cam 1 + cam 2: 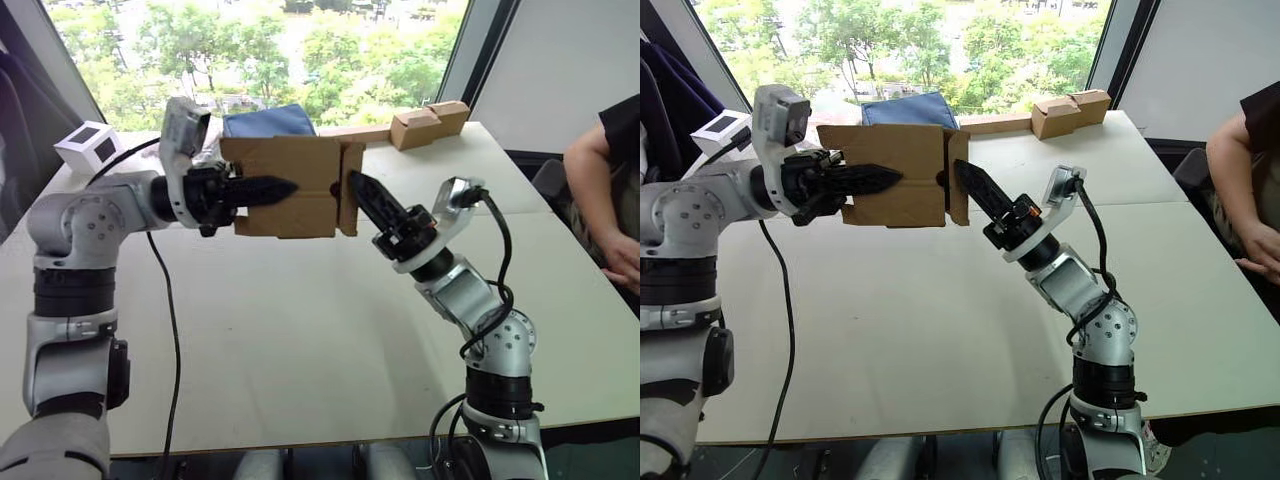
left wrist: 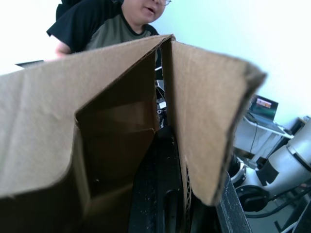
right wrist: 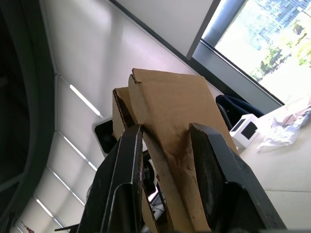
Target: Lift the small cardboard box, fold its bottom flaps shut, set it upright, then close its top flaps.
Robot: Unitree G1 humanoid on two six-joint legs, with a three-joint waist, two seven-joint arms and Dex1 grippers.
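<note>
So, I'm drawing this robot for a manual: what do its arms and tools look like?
Both arms are silver-grey metal segments with black bands at rounded joints. Each ends in a tool of two black, tapered fingers: left tool, right tool. A silver camera block sits at each wrist, and black cables trail down along both arms.

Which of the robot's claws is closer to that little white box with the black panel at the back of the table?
The left. The left gripper lies across the raised brown cardboard box, near the white box. The right gripper is at the cardboard box's right side.
</note>
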